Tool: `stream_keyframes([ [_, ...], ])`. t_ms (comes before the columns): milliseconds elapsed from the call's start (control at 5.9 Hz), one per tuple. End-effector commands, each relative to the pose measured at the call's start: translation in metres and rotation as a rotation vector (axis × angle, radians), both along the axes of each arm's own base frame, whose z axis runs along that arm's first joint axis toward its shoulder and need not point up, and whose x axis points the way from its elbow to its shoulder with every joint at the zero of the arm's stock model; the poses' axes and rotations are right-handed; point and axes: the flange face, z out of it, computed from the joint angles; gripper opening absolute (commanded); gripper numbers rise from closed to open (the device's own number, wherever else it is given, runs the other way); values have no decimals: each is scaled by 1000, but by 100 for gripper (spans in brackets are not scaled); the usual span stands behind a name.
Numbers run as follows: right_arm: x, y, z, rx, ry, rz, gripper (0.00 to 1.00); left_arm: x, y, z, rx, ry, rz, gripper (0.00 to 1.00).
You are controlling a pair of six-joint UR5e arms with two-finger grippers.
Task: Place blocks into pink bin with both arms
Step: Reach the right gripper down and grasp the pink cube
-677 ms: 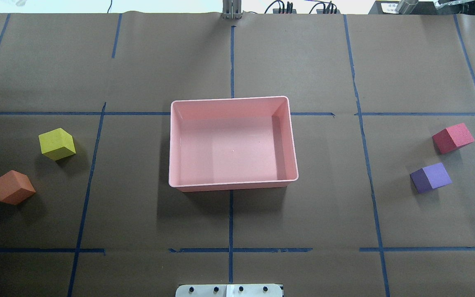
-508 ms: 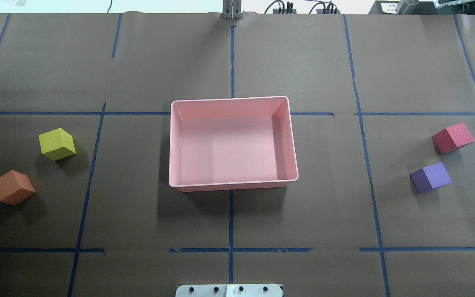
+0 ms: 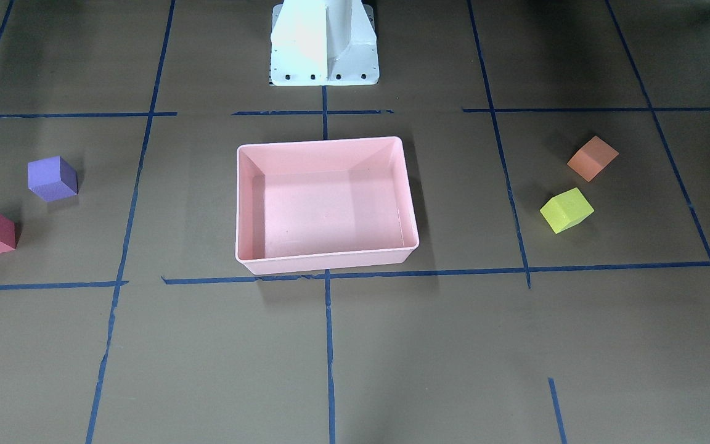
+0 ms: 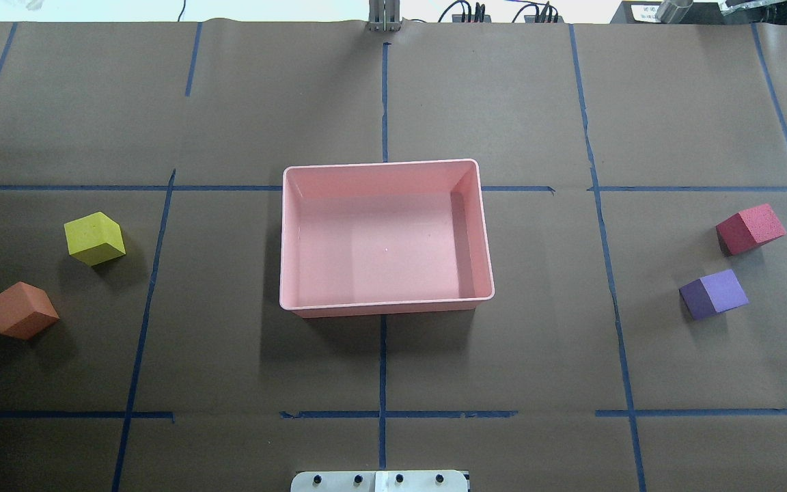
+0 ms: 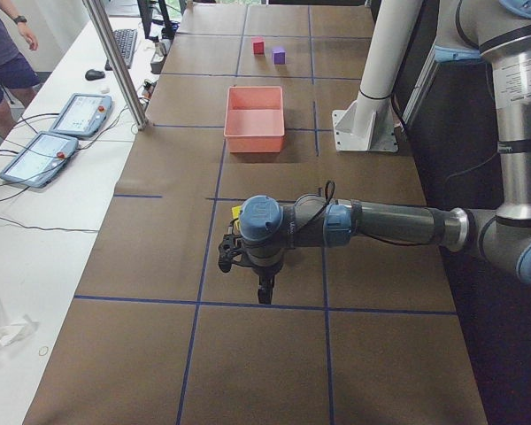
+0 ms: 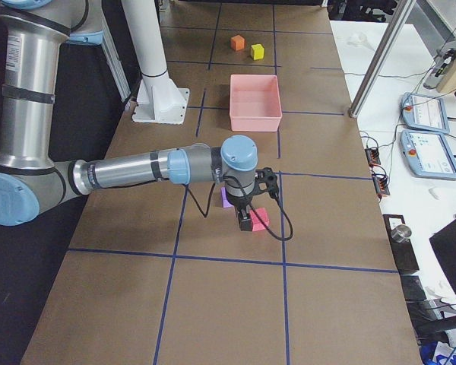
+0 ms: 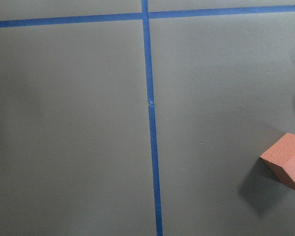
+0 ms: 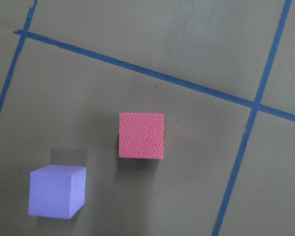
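The left end effector [image 5: 265,292] is seen only from the table's end, pointed down at the counter [image 4: 503,102]; whether its jaws are open or closed cannot be told, and nothing can be made out between them. The orange block [image 4: 22,310] is caught at the right edge of its wrist camera. The right end effector [image 6: 246,222] is likewise shown only from the side, pointed down high above the red-pink block [image 4: 751,229]. Its opening cannot be told either. That block is centred in the right wrist view, with the purple block [image 4: 714,294] near it and apart from it.

The pink bin [image 4: 380,246] is set in the middle of the counter. Its long axis runs across the robot from side to side, and its walls are square with the blue tape lines [image 4: 383,362]. Nothing is held in it.

All four blocks lie on the counter outside the bin. The orange block and the yellow-green block [image 4: 95,238] are on the robot's left, both turned corner-on to the tape. The red-pink and purple blocks are on the robot's right, both slightly skewed to it.

Compared with the earlier overhead pictures, the bin and the blocks are found in the same places and at the same angles.
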Motion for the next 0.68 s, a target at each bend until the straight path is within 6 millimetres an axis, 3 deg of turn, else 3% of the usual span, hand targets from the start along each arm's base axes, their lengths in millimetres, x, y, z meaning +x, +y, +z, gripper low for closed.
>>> stream_keyframes([
  [0, -90, -41, 2, 30, 38, -36, 100, 0, 0, -1, 1, 0, 0, 100],
  [169, -112, -43, 25, 33, 54, -54, 100, 0, 0, -1, 2, 0, 0, 100],
  [508, -135, -40, 64, 18, 114, -96, 100, 0, 0, -2, 4, 2, 0, 100],
])
